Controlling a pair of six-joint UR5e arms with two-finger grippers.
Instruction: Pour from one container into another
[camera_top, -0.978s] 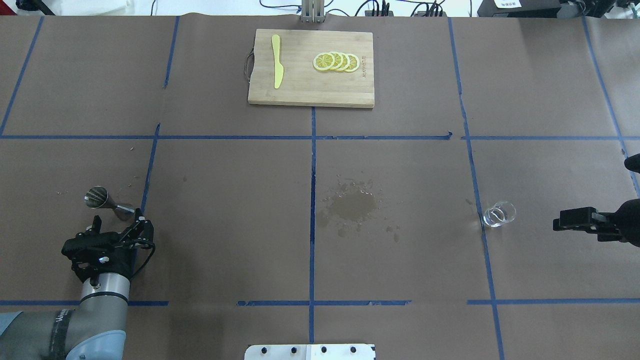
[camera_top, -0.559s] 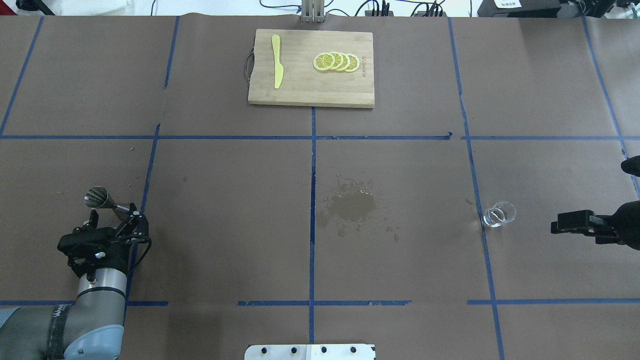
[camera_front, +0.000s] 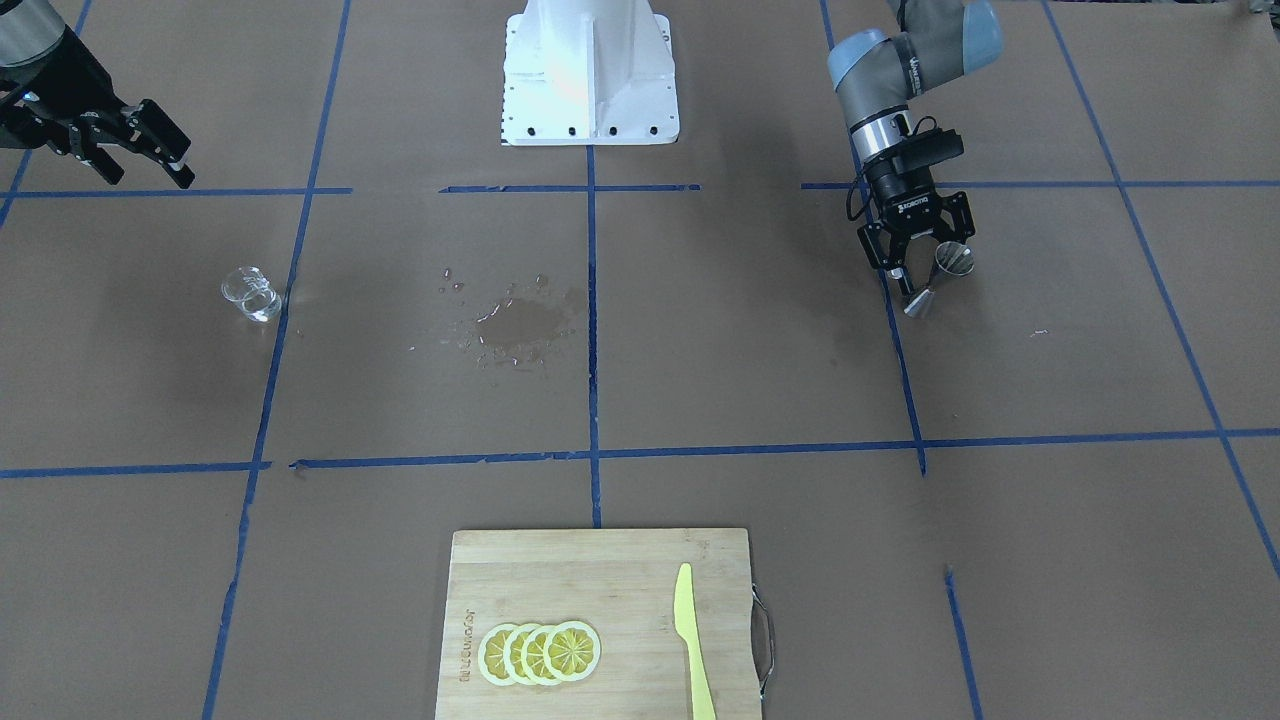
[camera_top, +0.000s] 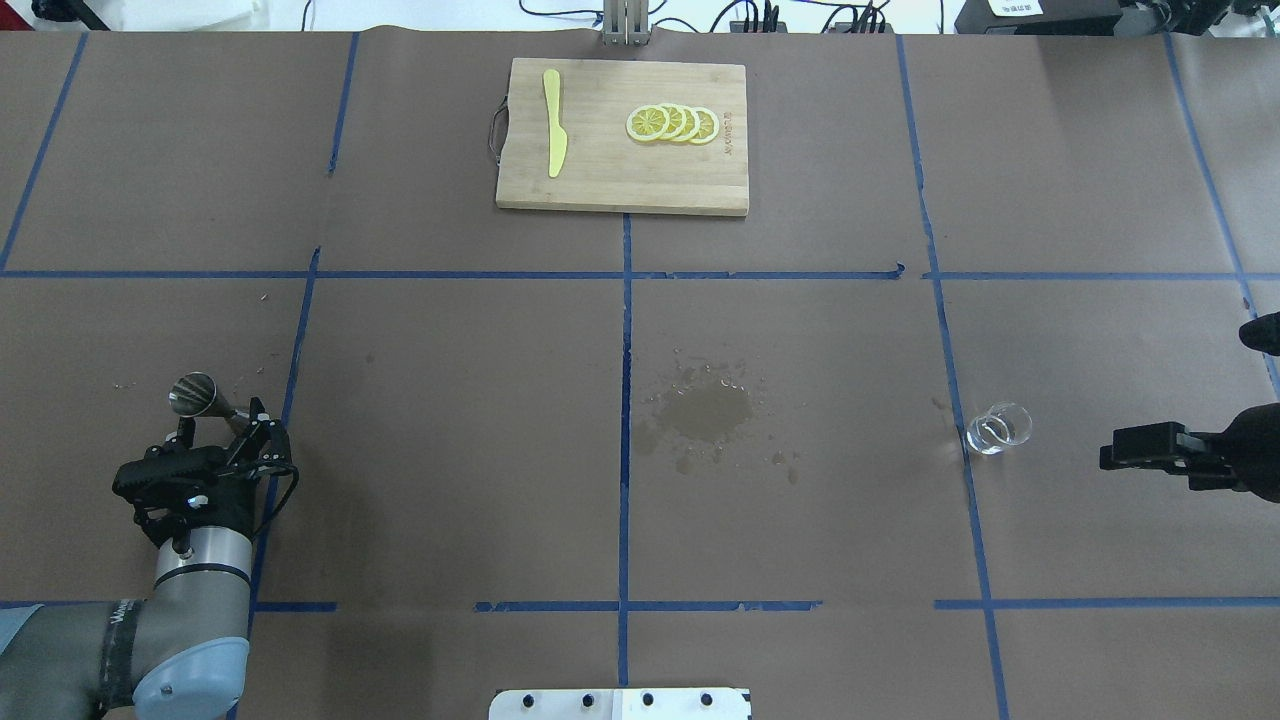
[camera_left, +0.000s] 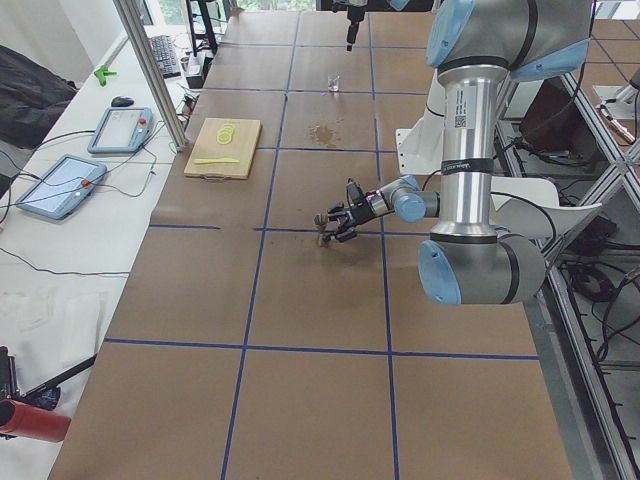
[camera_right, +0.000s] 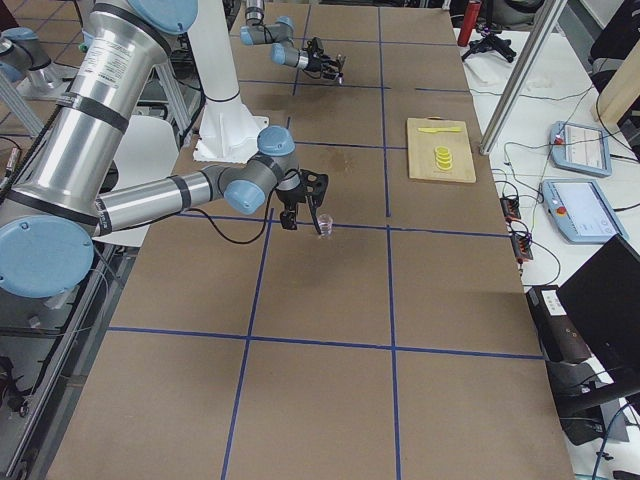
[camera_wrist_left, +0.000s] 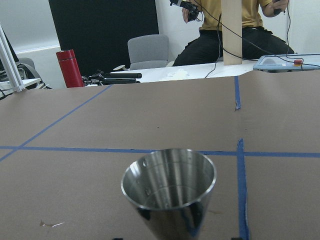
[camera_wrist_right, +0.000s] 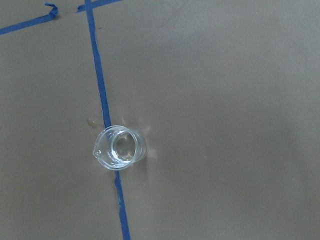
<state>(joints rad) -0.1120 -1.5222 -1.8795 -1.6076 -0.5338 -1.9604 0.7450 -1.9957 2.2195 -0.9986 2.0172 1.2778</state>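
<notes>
The steel jigger (camera_top: 196, 393) stands upright at the near left of the table, also seen as jigger (camera_front: 938, 278) and filling the left wrist view, jigger (camera_wrist_left: 169, 192), with its top cone empty. My left gripper (camera_top: 224, 420) is open, low over the table, one finger on each side of the jigger's lower half without touching it. The clear glass cup (camera_top: 998, 428) stands at the right on a blue tape line, seen from above as the cup (camera_wrist_right: 120, 147). My right gripper (camera_front: 145, 165) hangs open, raised, to the right of the cup and apart from it.
A wet spill (camera_top: 705, 412) darkens the paper mid-table. A wooden cutting board (camera_top: 600, 180) at the far centre carries a yellow knife (camera_top: 553, 122) and lemon slices (camera_top: 672, 123). The robot base plate (camera_top: 620, 703) sits at the near edge.
My left gripper has slid forward toward the jigger, so its open fingers now flank the jigger's lower cone. The right gripper has barely shifted; the cup has not moved.
</notes>
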